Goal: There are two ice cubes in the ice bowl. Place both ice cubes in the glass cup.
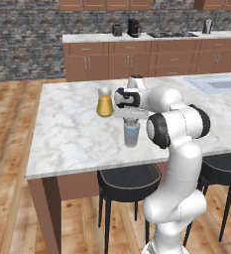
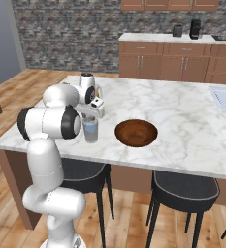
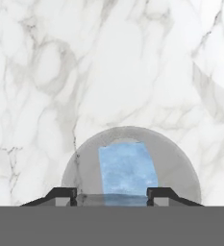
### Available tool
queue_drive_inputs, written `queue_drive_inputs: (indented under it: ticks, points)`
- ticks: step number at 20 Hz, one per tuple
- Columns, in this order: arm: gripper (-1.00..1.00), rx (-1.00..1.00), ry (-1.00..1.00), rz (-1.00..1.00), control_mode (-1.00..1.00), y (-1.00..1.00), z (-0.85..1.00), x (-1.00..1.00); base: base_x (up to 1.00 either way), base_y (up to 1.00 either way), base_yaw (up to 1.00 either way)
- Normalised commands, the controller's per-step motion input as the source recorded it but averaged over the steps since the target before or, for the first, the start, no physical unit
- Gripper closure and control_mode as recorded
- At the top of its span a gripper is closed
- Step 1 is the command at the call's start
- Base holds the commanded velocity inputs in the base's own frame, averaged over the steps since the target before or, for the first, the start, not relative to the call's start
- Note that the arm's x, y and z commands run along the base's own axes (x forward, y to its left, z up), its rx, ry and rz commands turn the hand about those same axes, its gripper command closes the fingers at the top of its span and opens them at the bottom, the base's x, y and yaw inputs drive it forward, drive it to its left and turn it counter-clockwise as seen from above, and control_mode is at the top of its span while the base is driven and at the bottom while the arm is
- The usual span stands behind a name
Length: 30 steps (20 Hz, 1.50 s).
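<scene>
I have the gripper (image 3: 111, 194) hanging right over the cup (image 1: 132, 133) on the marble counter (image 1: 67, 134), fingers apart, gripping nothing. Hand view looks straight down into the cup: pale blue ice (image 3: 126, 170) lies inside it; I can't tell whether it's one cube or two. Bowl (image 2: 136, 132) just right of cup. Pitcher (image 1: 104, 102) beyond cup.
</scene>
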Motion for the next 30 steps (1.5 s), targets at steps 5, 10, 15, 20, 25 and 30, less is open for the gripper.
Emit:
queue_drive_inputs:
  ticks: [5,10,15,20,25,30]
  points:
    - [1.00,0.00,0.00,0.00,-1.00,0.00,-0.21,0.00,0.00,0.00,0.00]
    - [1.00,0.00,0.00,0.00,-1.00,0.00,-0.06,0.15,0.00,0.00,0.00]
    - [-1.00,0.00,0.04,0.00,-1.00,0.00,0.00,0.16,0.00,0.00,0.00]
    - [-1.00,0.01,0.00,0.00,-1.00,-0.05,0.01,0.01,0.00,0.00,0.00]
    - [-1.00,0.07,-0.09,0.00,-1.00,-0.13,0.38,-0.09,0.00,0.00,0.00]
    - [-1.00,0.06,-0.16,0.00,-1.00,-0.14,0.46,-0.57,0.00,0.00,0.00]
